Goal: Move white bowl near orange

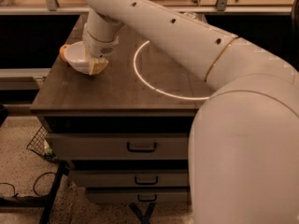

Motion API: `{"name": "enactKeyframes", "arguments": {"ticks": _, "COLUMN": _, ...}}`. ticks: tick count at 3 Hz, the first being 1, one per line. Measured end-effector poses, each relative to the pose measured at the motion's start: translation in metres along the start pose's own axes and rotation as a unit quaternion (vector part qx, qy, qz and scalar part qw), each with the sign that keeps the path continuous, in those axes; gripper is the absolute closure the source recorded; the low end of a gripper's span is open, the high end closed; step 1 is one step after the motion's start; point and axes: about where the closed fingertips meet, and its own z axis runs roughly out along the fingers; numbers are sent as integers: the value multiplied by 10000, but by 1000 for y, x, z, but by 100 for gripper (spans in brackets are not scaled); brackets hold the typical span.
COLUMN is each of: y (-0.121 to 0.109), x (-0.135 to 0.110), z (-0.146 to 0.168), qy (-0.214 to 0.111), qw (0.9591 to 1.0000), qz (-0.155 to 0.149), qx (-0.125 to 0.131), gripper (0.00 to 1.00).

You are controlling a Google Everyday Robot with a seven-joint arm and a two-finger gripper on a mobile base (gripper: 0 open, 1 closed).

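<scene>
The white bowl (76, 57) sits tilted near the left edge of the dark wooden table top (117, 90), in the camera view. The orange (63, 52) lies right behind it at its left, touching or almost touching it, mostly hidden by the bowl. My gripper (96, 62) reaches down from the white arm and sits at the bowl's right rim; one tan fingertip (98, 66) shows beside the bowl.
A bright ring of light (163, 73) lies on the table middle. My large white arm (210, 55) crosses the right half of the view. Drawers (140, 146) are below the top. A wire basket (39, 143) and cables are on the floor at left.
</scene>
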Motion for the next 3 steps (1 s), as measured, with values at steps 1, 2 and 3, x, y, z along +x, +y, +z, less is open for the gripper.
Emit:
{"name": "enactKeyframes", "arguments": {"ticks": 1, "y": 1, "x": 0, "z": 2, "qy": -3, "qw": 10000, "qz": -5, "qx": -18, "gripper": 84}}
{"name": "enactKeyframes", "arguments": {"ticks": 2, "y": 1, "x": -1, "z": 5, "qy": -7, "qw": 10000, "qz": -9, "qx": -37, "gripper": 61}}
{"name": "enactKeyframes", "arguments": {"ticks": 3, "y": 1, "x": -1, "z": 5, "qy": -7, "qw": 10000, "qz": -10, "qx": -40, "gripper": 36}}
